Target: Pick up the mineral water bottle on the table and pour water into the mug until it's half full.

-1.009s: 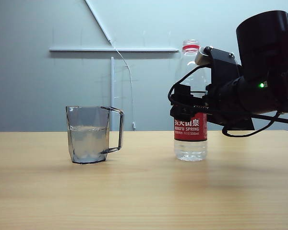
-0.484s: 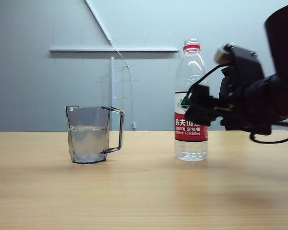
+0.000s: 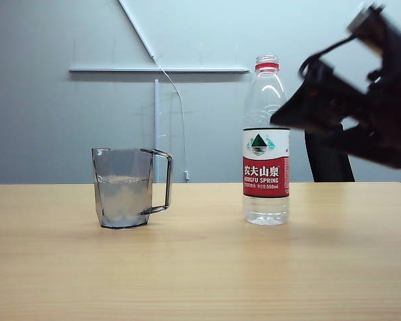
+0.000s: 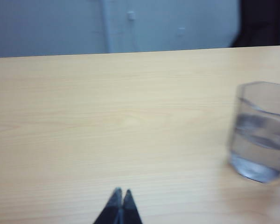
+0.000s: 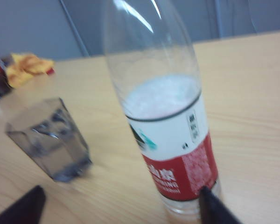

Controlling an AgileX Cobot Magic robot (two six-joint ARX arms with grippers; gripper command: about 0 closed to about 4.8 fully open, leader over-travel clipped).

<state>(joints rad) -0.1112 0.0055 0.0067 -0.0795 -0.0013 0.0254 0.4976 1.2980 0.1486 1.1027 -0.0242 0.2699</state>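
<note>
The mug [image 3: 123, 189] already looks half full. The mineral water bottle [image 3: 266, 144] stands mid-table [image 3: 200, 267], released. The right gripper [image 3: 287, 120] gapes beside it; the left gripper [image 4: 121, 205] is pinched shut.

Worktop [image 3: 200, 267]: light wood, fine pale grain. Standing directly on it: a smoky-grey mug [image 3: 125, 188], upright, holding water [image 3: 123, 200] to roughly half; a bottle [image 3: 266, 140], upright, well apart from the mug, water low in its base.

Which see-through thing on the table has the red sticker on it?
The mineral water bottle. It is tall, with a red-and-white label; the mug is short, smoky grey, unlabelled, with a handle.
</note>
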